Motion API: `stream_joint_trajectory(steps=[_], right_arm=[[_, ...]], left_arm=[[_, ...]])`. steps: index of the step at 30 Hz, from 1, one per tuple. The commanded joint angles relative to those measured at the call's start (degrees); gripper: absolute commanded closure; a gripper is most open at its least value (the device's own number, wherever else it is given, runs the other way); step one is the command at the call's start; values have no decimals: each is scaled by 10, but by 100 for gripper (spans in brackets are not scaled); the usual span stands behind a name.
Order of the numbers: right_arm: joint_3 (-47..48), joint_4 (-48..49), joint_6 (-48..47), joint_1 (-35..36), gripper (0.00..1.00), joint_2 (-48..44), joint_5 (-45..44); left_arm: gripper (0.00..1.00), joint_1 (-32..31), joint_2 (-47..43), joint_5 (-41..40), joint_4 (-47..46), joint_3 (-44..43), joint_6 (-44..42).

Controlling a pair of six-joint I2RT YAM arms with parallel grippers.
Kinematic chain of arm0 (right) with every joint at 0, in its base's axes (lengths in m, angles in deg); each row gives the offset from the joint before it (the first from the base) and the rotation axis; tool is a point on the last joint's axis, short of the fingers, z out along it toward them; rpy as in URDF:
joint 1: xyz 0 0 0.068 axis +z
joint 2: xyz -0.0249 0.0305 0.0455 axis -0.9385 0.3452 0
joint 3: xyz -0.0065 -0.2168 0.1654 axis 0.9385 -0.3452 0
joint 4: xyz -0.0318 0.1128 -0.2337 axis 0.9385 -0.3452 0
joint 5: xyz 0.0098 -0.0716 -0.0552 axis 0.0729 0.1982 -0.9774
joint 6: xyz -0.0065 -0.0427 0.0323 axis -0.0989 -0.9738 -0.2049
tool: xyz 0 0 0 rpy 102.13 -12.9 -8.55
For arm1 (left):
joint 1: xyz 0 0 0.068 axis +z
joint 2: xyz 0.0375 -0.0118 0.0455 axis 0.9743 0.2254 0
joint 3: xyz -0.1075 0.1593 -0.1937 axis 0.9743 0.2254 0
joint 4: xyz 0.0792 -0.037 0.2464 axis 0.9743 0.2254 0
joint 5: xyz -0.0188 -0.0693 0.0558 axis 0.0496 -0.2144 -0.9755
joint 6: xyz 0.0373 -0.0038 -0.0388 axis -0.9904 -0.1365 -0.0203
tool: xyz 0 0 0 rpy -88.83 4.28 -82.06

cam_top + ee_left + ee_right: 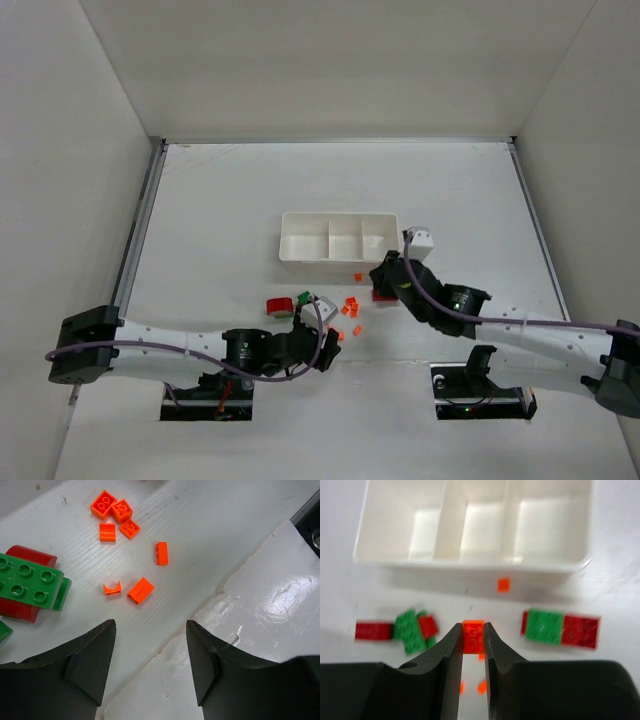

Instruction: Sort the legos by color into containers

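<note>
A small orange brick (472, 634) is pinched between the fingertips of the right gripper (472, 641), its jaws drawn in to just the brick's width. The brick hangs clear of the desk. The white three-compartment tray (470, 571) lies straight ahead, about the middle of the desk, and all three compartments are seen bare.

The left gripper (150, 627) is partly open with nothing held, low over the loose orange pieces (141, 590) scattered between the tray and the near edge. A green brick (27, 580) stacked on a red brick (30, 555) lies just beside them, toward the left edge. A second green-and-red pair (560, 627) lies nearer the right edge.

The sorting is judged to be barely begun, with the carrying of a first orange piece in hand. Next, the brick would need to be carried above the tray's near wall toward the far edge and released into one compartment. A steady grip is called for, since so little of the brick is held.
</note>
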Motion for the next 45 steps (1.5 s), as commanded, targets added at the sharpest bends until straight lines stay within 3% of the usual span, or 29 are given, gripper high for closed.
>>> stream_joint_trajectory(steps=[1,6,11,19,28,35,42,45], right_arm=[[38,86,-108,-89,80,11,45],[73,133,-165,-183,80,81,97],[93,154,-194,-218,77,125,101],[90,167,-202,-221,44,125,96],[2,162,-147,-146,51,61,89],[-42,155,-108,-99,51,27,63],[-72,160,-81,-91,49,10,63],[-79,161,-78,-89,49,5,63]], left_arm=[[44,-8,22,-23,-35,-18,7],[44,-18,67,-52,-33,-33,15],[45,-20,123,-71,-35,-50,40],[47,-22,160,-89,-40,-64,42],[54,-11,194,-96,-53,-71,54],[56,3,219,-93,-57,-78,62],[58,-1,262,-90,-72,-95,62],[64,-4,280,-90,-72,-104,62]])
